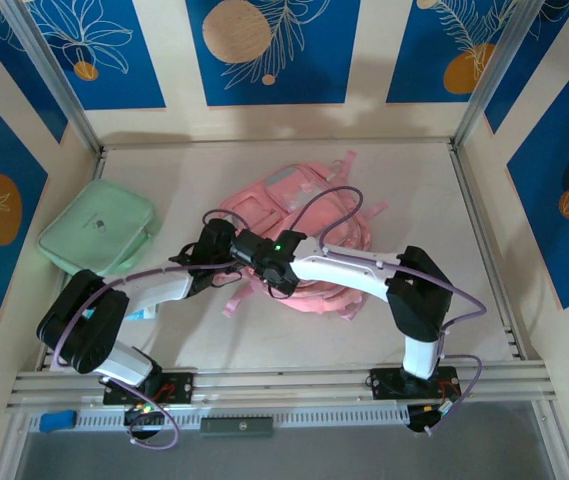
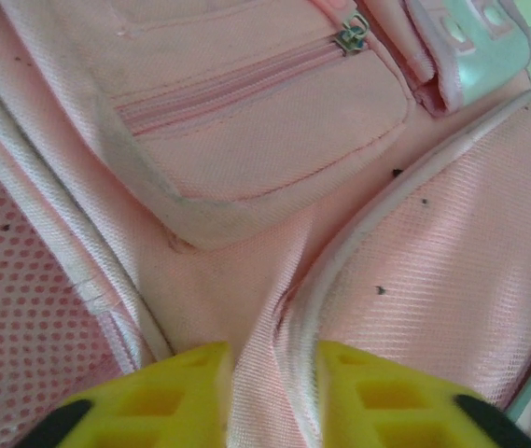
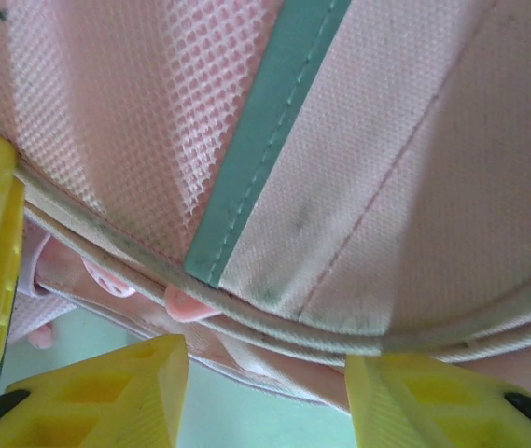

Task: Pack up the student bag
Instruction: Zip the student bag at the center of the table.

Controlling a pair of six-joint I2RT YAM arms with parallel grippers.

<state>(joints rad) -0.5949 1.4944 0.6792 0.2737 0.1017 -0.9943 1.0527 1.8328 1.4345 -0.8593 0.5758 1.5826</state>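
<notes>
The student bag (image 1: 309, 225) is a pink fabric backpack lying flat in the middle of the table. Both grippers meet at its near left edge. In the left wrist view its zipped front pocket (image 2: 246, 103) lies ahead, and my left gripper (image 2: 274, 392) is closing on a fold of pink fabric and white piping between the yellow fingers (image 2: 172, 397). My right gripper (image 3: 265, 392) stands open, its fingers (image 3: 106, 392) wide apart just below the bag's piped rim (image 3: 274, 322), beside a grey-green strip (image 3: 265, 131). From above, the left gripper (image 1: 219, 243) and the right gripper (image 1: 244, 248) nearly touch.
A flat mint-green zip case (image 1: 99, 228) lies at the left, close to the left arm's elbow. Patterned walls and metal rails (image 1: 479, 230) close in the table on three sides. The bag's pink straps (image 1: 239, 300) trail toward the near edge.
</notes>
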